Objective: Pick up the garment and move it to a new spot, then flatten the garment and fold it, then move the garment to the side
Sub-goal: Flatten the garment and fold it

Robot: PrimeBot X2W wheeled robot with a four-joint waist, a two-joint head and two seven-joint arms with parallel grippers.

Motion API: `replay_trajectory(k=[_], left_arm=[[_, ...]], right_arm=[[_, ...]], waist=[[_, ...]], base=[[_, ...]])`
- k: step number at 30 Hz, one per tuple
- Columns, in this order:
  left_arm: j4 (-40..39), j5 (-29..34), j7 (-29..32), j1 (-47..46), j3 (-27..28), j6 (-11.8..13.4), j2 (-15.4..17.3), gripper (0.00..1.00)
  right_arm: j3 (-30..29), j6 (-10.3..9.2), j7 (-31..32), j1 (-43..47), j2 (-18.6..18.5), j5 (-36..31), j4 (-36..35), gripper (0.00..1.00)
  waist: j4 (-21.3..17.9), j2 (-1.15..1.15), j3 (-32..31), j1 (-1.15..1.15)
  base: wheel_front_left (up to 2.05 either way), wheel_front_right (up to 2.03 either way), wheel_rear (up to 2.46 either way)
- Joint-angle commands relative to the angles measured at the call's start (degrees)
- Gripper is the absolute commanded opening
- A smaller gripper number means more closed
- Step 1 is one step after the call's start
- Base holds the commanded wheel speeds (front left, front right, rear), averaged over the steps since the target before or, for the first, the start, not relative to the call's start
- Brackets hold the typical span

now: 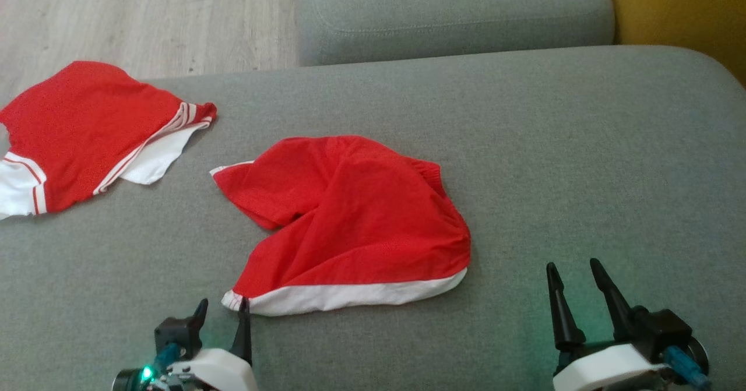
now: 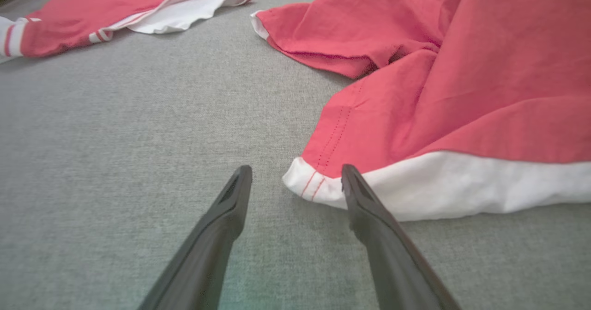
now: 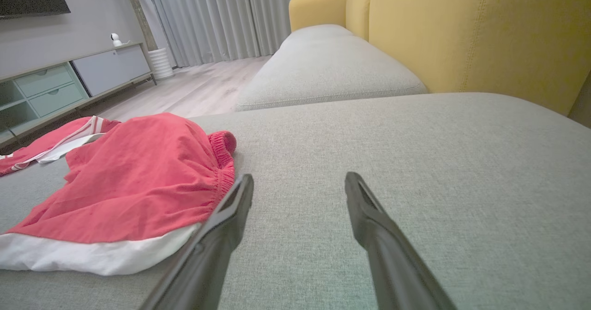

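The garment (image 1: 349,216) is a pair of red shorts with a white hem, lying rumpled in the middle of the grey sofa seat (image 1: 553,146). My left gripper (image 1: 223,312) stands open at the lower left, its right fingertip just at the garment's white near-left corner (image 2: 314,187). In the left wrist view the left gripper (image 2: 295,176) has that corner partly between its fingers. My right gripper (image 1: 574,271) is open at the lower right, apart from the cloth, with the garment (image 3: 129,185) to its left. The right gripper (image 3: 299,183) has bare cushion between its fingers.
A second red and white garment (image 1: 81,134) lies at the seat's far left edge. Another grey cushion (image 1: 454,12) and a yellow backrest (image 3: 485,33) stand behind. Wood floor (image 1: 116,18) lies beyond the left edge, with a TV cabinet (image 3: 69,83) across the room.
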Motion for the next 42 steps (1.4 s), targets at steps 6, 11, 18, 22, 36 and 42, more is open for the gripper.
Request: replay_trajectory(k=[6, 11, 18, 22, 36, 42], left_arm=[[3.00, -0.73, 0.55, -5.58, 0.64, -2.01, 0.51, 1.00], [5.27, -1.03, 0.84, -6.85, -0.02, -2.87, 0.15, 0.44], [5.33, -1.47, -1.66, -6.98, 0.15, -2.51, -0.14, 0.00], [4.33, -1.74, -2.69, -6.76, 0.52, -1.98, -0.03, 0.00], [-1.49, -2.41, -3.41, -6.73, 0.27, -0.80, -0.35, 0.00], [-2.88, -2.63, -3.22, -6.59, 0.26, -0.27, 0.08, 0.00]], right_arm=[[2.19, 0.43, -0.63, -3.53, -0.39, -0.45, -1.60, 1.00], [2.57, 0.43, -0.63, -4.06, -0.39, -0.37, -1.36, 1.00], [4.06, 0.43, -0.63, -4.88, -0.39, -2.00, 2.21, 1.00], [6.20, 0.43, -0.45, -6.84, -0.39, -4.10, 6.70, 1.00], [15.01, 0.43, -0.53, -19.92, -0.39, -1.35, 24.50, 1.00], [18.55, 0.43, -0.60, -22.55, -0.39, 0.90, 26.37, 1.00]], waist=[[-0.50, 0.00, 1.47, -0.01], [-0.76, 0.00, 1.84, -0.01], [-0.48, 0.00, 1.93, -0.01], [0.22, 0.00, 2.32, -0.01], [3.76, 0.00, 5.44, -0.01], [4.19, 0.00, 6.20, -0.01]], base=[[0.00, 0.00, 0.00], [0.00, 0.00, 0.00], [0.00, 0.00, 0.00], [0.00, 0.00, 0.00], [0.00, 0.00, 0.00], [0.00, 0.00, 0.00]])
